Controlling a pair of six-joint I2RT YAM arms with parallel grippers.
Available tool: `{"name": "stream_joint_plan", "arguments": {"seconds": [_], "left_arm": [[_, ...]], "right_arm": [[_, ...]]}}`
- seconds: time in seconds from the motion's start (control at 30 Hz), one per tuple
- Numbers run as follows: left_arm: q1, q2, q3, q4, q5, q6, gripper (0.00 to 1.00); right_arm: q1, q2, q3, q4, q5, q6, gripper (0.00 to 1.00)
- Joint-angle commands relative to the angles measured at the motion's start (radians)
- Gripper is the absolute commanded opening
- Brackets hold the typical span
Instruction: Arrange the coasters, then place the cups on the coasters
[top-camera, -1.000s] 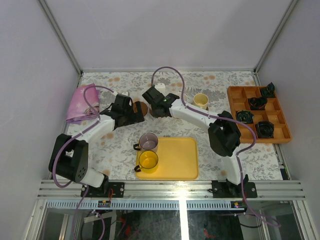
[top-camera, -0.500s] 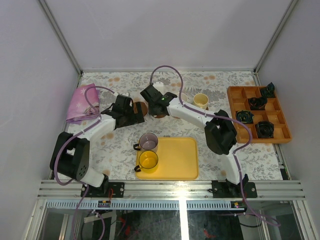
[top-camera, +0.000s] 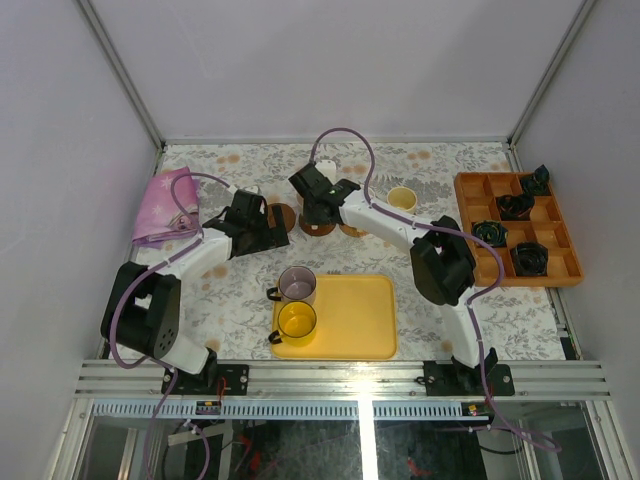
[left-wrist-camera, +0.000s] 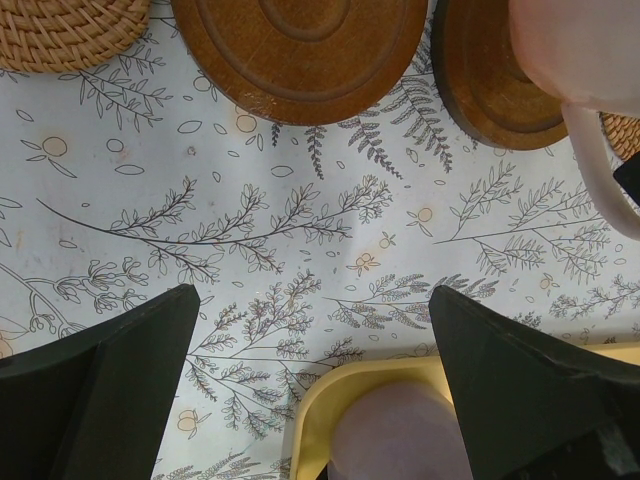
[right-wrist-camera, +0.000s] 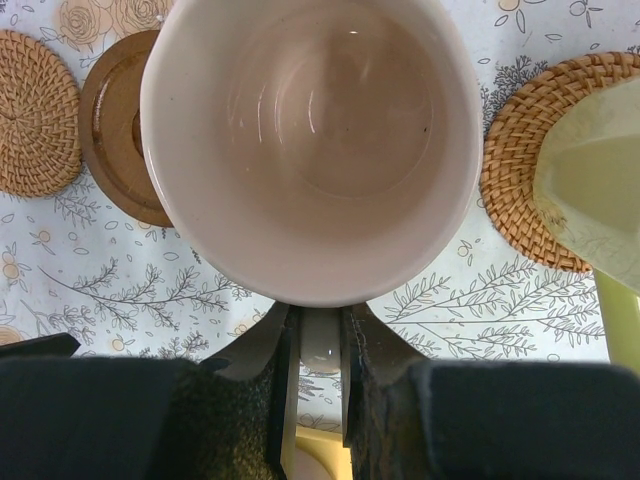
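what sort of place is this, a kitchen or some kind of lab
Most likely a robotics lab test cell, not a home: two white-and-black robot arms bolted to a slotted aluminium rail, with plain white panel walls closing in a floral-print tablecloth.

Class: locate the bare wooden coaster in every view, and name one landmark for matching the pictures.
Top view: coaster mid-table, just left of the right tool.
Left wrist: top centre, cut by the upper edge.
Right wrist: upper left, partly behind the pink cup.
Landmark: that pink cup, right of the coaster in both wrist views; from above the right tool hides it.
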Motion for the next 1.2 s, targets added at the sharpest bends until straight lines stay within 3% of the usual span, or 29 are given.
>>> {"name": "stream_joint_plan", "arguments": {"seconds": [0.0,0.97,1.03,1.17], "left_arm": [[-0.005,0.011,0.006,-0.005,0.005,0.017,1.0],[-0.004,0.016,-0.005,0.001,0.008,0.01,1.0],[-0.004,0.016,-0.004,0.002,0.009,0.01,1.0],[-0.005,0.019,-0.007,0.004,0.011,0.007,1.0]], "right_arm": [[-0.005,-0.008,0.019,0.081,0.004,0.028,0.0],[-0.017,-0.023,-0.043,0.087,-0.015,0.056,0.0],[-0.017,-0.026,-0.045,0.086,-0.018,0.058,0.03],[-0.017,-0.044,-0.067,0.102,-0.015,0.063,0.21]]}}
